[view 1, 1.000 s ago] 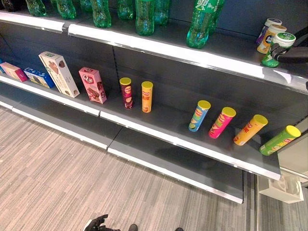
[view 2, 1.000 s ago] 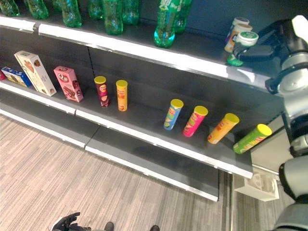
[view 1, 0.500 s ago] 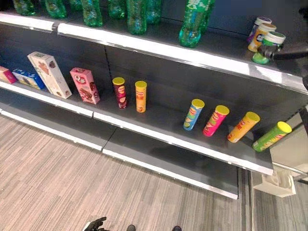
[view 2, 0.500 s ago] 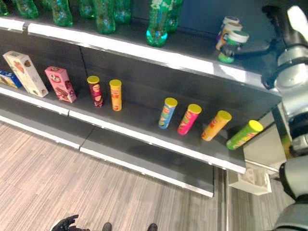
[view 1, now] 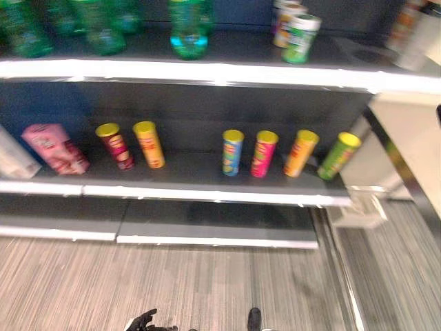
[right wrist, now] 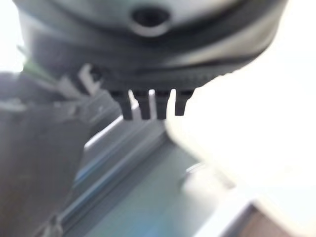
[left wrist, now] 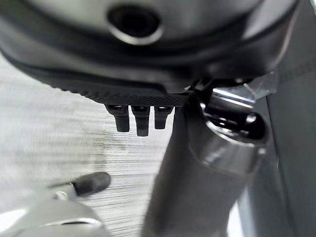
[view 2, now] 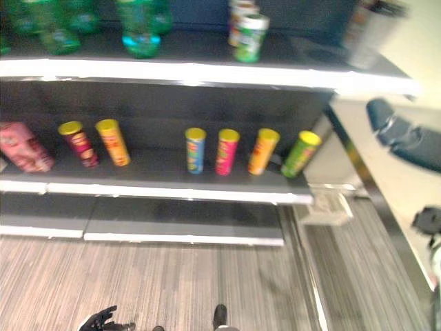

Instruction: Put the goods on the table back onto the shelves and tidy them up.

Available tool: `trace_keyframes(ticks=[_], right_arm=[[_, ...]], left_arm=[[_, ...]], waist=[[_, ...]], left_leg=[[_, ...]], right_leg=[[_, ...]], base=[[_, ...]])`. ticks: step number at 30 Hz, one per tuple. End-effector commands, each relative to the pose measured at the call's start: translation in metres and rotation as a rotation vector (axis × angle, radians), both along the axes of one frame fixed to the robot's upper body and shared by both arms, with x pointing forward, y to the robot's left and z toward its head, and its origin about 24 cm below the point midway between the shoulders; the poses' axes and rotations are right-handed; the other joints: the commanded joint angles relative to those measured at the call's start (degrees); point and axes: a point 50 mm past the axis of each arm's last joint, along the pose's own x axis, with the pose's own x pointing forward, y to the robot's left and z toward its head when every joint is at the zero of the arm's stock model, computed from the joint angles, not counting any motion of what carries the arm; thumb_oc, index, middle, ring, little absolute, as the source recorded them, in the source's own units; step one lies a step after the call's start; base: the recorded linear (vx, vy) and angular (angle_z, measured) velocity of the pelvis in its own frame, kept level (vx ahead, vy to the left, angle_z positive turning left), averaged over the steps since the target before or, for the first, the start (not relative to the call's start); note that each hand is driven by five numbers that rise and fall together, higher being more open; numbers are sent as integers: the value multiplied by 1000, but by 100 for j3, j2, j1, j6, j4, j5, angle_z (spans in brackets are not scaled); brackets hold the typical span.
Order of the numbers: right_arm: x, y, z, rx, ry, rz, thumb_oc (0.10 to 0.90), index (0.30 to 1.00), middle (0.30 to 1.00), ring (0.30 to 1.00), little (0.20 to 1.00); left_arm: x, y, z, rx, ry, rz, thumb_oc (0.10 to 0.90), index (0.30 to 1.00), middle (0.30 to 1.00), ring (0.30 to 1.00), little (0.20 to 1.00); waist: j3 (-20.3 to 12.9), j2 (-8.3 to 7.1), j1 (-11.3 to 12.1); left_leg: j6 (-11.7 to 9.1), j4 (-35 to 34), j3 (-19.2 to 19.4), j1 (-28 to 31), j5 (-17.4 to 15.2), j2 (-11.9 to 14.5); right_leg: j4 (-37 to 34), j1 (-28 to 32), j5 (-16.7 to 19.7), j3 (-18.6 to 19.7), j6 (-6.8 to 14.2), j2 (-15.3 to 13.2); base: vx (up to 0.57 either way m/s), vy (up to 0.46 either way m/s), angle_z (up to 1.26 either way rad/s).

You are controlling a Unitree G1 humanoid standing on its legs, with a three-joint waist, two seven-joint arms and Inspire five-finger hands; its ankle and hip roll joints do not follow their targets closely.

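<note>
The view swung to the right, so the shelves sat square-on; the goods themselves had not shifted. The real change was up top. The right hand (view 2: 396, 131), which had been reaching at the green can (view 1: 301, 38) half a second earlier, had come away and was held high at the right, over the pale surface (view 2: 386, 179). In its own wrist view its fingers (right wrist: 148, 106) pointed straight out with nothing between them: loose and empty. The can was left standing on the top shelf (view 1: 207, 69), close beside other cans behind it and well right of the bottles (view 1: 187, 31).

That looked like 1 item delivered. By my read, the arm was heading back to the surface for the next pick, though what goods remained there I could not tell.

The left hand (view 1: 143, 321) hung idle at the bottom edge, fingers relaxed, holding nothing.

The middle shelf (view 1: 207, 193) was tidy. 4 tubes stood in a row: the blue, pink, orange and green tubes all upright, the green one near the shelf's right end. 2 more tubes (view 1: 131, 145) stood further left, beside a pink box (view 1: 55, 148). Straightening the green one would probably not be needed, since it stood steady.
</note>
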Motion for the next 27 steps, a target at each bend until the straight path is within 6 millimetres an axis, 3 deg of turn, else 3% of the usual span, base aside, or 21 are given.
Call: trace_keyframes(ticks=[1,3,4,7,8,9,10,12,13,16,17,18,20,25,26,27], right_arm=[[22,8,64,-103,-262,77,800,900,900,900,900],[22,8,58,-93,-245,70,800,900,900,900,900],[26,5,47,-75,-197,55,800,900,900,900,900],[29,6,40,-67,-165,62,800,900,900,900,900],[29,6,38,-62,-158,66,800,900,900,900,900],[32,10,43,-93,-153,81,800,900,900,900,900],[33,11,46,-102,-157,86,800,900,900,900,900],[36,13,50,-119,-156,92,800,900,900,900,900],[37,14,50,-119,-156,93,800,900,900,900,900],[41,14,51,-125,-139,92,800,900,900,900,900],[46,15,54,-144,-124,88,800,900,900,900,900],[45,17,60,-168,-135,82,800,900,900,900,900],[43,14,62,-169,-141,69,800,900,900,900,900],[38,10,70,-195,-154,40,800,900,900,900,900],[34,8,74,-210,-166,28,800,900,900,900,900],[34,8,75,-212,-166,27,800,900,900,900,900]], left_arm=[[34,35,20,121,-94,-97,800,900,900,900,900],[37,38,22,130,-103,-101,800,900,900,900,900],[47,42,27,144,-138,-106,800,900,900,900,900],[52,48,32,157,-157,-110,800,900,900,900,900],[54,49,34,161,-167,-116,800,900,900,900,900],[56,50,36,159,-178,-120,800,900,900,900,900],[57,50,37,159,-184,-125,800,900,900,900,900],[56,51,38,156,-190,-107,800,900,900,900,900],[56,51,38,156,-189,-105,800,900,900,900,900],[53,54,38,157,-190,-84,800,900,900,900,900],[48,56,37,159,-181,-63,800,900,900,900,900],[45,58,37,159,-173,-51,800,900,900,900,900],[42,58,35,158,-165,-39,800,900,900,900,900],[43,53,33,143,-164,-35,800,900,900,900,900],[43,48,31,127,-165,-40,800,900,900,900,900],[44,47,31,125,-165,-41,800,900,900,900,900]], waist=[[4,-302,366],[73,-332,349],[270,-348,204],[369,-367,223],[397,-341,241],[389,-242,325],[362,-227,377],[251,-225,486],[255,-222,485],[119,-325,635],[-20,-454,760],[-126,-551,828],[-177,-596,861],[-191,-564,805],[-187,-517,713],[-181,-485,712]], left_leg=[[-47,32,100,-8,-543,195],[-14,32,198,-20,-552,187],[21,32,380,-9,-548,209],[36,32,643,-18,-516,263],[30,32,751,-25,-502,326],[-18,32,1023,-63,-449,509],[-33,32,1140,-98,-412,559],[-92,35,1254,-111,-449,655],[-91,36,1261,-96,-464,650],[-155,54,1456,-175,-391,710],[-245,72,1648,-245,-305,796],[-338,89,1769,-234,-243,873],[-446,97,1784,-189,-170,981],[-667,106,1748,-114,-11,1277],[-775,137,1712,-102,117,1497],[-802,146,1698,-104,128,1540]], right_leg=[[451,200,-537,-3,724,-423],[614,10,-492,117,746,-424],[769,-236,-308,182,810,-418],[872,-422,-183,194,856,-422],[907,-414,-208,32,847,-476],[974,-243,-376,-528,755,-752],[994,-164,-375,-762,736,-901],[1016,30,-309,-1056,836,-1165],[1007,45,-302,-1050,851,-1168],[913,222,2,-1350,927,-1413],[580,413,214,-1544,972,-1471],[253,503,167,-1599,972,-1359],[82,559,-50,-1559,972,-1199],[62,638,-412,-1483,898,-885],[60,671,-634,-1430,760,-649],[60,682,-652,-1444,733,-608]], base=[[-142,114,-46],[-143,73,-76],[-164,47,-79],[-124,13,-68],[-161,-75,-101],[-192,-100,-90],[-179,-114,-55],[-5,-79,-76],[6,-113,-63],[-19,-183,-41],[8,-369,-59],[37,-441,-87],[62,-257,-88],[49,-226,-26],[12,-198,-5],[36,-459,5]])
